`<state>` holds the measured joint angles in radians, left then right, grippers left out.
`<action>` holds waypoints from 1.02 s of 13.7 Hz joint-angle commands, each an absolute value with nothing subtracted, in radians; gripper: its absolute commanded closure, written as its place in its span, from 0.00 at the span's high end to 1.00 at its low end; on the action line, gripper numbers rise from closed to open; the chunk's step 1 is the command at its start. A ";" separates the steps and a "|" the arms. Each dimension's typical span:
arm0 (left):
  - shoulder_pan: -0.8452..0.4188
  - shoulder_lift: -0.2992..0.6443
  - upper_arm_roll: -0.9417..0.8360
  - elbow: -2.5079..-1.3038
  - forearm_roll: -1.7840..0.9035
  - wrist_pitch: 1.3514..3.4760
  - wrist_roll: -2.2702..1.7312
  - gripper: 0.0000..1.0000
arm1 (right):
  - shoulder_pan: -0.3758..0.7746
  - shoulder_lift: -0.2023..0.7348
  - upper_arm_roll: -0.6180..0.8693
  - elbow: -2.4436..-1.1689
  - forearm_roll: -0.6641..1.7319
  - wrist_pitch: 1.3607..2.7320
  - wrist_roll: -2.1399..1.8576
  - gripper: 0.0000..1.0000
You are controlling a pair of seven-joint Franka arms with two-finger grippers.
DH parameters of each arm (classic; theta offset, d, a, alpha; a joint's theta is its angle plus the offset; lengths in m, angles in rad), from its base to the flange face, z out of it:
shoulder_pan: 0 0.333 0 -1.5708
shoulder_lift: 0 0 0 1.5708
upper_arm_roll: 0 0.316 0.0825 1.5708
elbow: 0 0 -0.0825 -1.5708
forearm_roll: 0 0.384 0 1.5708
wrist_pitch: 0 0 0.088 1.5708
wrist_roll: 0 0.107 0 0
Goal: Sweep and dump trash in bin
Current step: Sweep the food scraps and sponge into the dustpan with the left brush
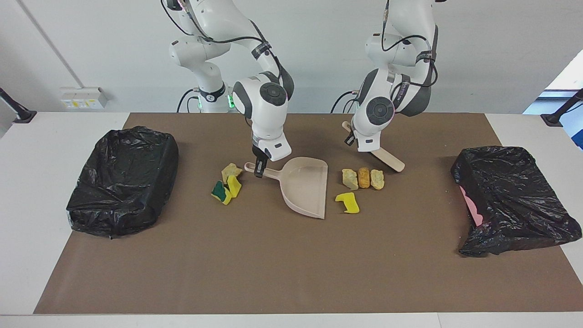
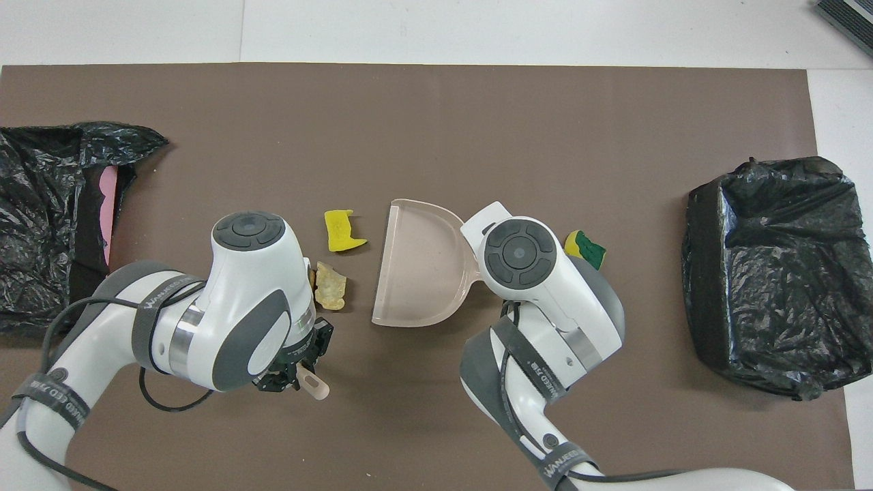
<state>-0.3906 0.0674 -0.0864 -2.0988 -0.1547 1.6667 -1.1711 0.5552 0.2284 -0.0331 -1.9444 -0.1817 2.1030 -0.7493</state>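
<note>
Near mid-tabletop (image 1: 273, 273), right end effector (image 1: 259, 172) is clamped on the dustpan (image 1: 307, 187) handle, pan flat on the mat. Left end effector (image 1: 350, 139) is closed on the brush (image 1: 387, 158), raised and tilted over the trash (image 1: 363, 178): three chunks w/ a yellow scrap (image 1: 347, 202) beside, more scraps (image 1: 226, 184) by the pan handle. Risk: pan mouth isn't tight to the row, so a stroke could push bits past its lip.
</note>
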 commanded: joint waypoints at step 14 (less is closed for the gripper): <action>-0.594 0.060 -0.109 -2.109 -0.317 2.028 -0.657 0.00 | 0.569 0.230 -0.029 -1.947 -0.181 2.125 -0.672 0.00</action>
<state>-0.5813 0.0540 -0.1182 -2.1338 -0.2707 2.0212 -0.7103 0.5744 0.2310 -0.0339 -1.9442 -0.1817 2.1030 -0.6957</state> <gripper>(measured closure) 0.731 0.674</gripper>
